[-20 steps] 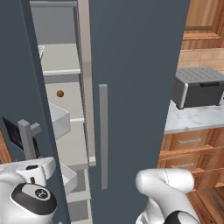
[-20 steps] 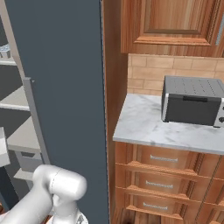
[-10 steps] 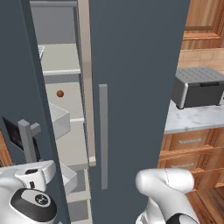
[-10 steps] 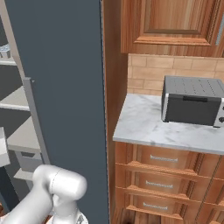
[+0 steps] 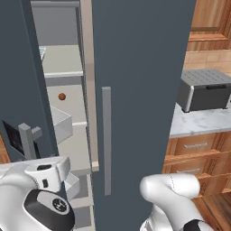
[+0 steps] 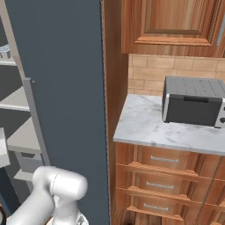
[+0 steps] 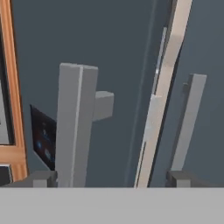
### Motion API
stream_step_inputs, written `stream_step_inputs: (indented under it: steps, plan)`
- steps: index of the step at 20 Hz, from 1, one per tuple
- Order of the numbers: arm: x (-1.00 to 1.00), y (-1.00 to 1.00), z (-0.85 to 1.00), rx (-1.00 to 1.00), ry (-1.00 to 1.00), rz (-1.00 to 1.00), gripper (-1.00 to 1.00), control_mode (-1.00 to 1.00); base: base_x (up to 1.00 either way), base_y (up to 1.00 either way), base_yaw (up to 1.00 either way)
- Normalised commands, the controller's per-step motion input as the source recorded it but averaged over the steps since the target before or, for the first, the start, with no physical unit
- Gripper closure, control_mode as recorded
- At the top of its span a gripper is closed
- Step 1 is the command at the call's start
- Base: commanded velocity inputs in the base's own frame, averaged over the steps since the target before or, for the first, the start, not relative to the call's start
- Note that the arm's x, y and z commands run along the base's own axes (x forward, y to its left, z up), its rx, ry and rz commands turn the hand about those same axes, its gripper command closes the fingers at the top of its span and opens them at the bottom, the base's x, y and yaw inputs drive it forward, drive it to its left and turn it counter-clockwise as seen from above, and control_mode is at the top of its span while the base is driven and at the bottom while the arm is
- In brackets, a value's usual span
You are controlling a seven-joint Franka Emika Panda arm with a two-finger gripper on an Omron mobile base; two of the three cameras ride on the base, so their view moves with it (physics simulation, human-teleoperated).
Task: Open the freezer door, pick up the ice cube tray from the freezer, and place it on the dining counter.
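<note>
**Claw wide open at the freezer door handle; tray on an upper shelf**

Claw: in the hand view the gripper (image 7: 110,179) has its two tips spread far apart, jaws fully parted and holding nothing. The freezer door's grey bar handle (image 7: 76,127) stands upright in the gap, close to one tip (image 7: 41,178) and well clear of the other. Contact with the bar cannot be judged.

Counts, big to small:
- Freezer (image 5: 63,63): one, its light grey shelves exposed.
- Doors: two. The freezer door (image 5: 18,67) is swung open at the left of the left base view and carries one black panel (image 5: 13,135). The plain slate door (image 5: 140,67) is closed.
- Bar handles: two, one per door; the plain door's bar (image 5: 106,140) is vertical.
- Small marble counter (image 6: 145,127): one, beside the appliance.
- Grey box appliance (image 6: 193,101): one, sitting on that counter.
- Wood drawers (image 6: 162,159): three stacked below the counter.
- Ice cube tray (image 5: 41,53): one, pale blue, lying on an upper freezer shelf, largely hidden by the open door's edge.
- Small brown round item (image 5: 62,96): one, on the shelf below the tray.
</note>
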Motion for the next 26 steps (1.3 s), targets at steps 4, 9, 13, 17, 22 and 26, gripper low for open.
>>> stream_step_inputs:
  steps: [4, 9, 13, 17, 22, 26]
  plan:
    - [-0.36, -0.4, 0.85, 0.0, -0.02, 0.04, -1.0, -1.0, 0.0, 0.0, 0.0]
    - [-0.6, -0.5, 0.74, 0.01, -0.02, 0.15, -1.0, -1.0, 0.0, 0.0, 0.0]
    - [-0.4, -0.89, 0.31, 0.1, -0.01, 0.28, -1.0, -1.0, 0.0, 0.0, 0.0]
    - [0.02, -0.99, 0.01, 0.14, -0.03, 0.51, -1.0, -1.0, 0.0, 0.0, 0.0]
    - [0.06, -0.81, -0.05, 0.07, -0.16, 0.69, -1.0, -1.0, 0.0, 0.0, 0.0]
    - [0.11, -0.62, -0.24, 0.06, -0.27, 0.82, -1.0, -1.0, 0.0, 0.0, 0.0]
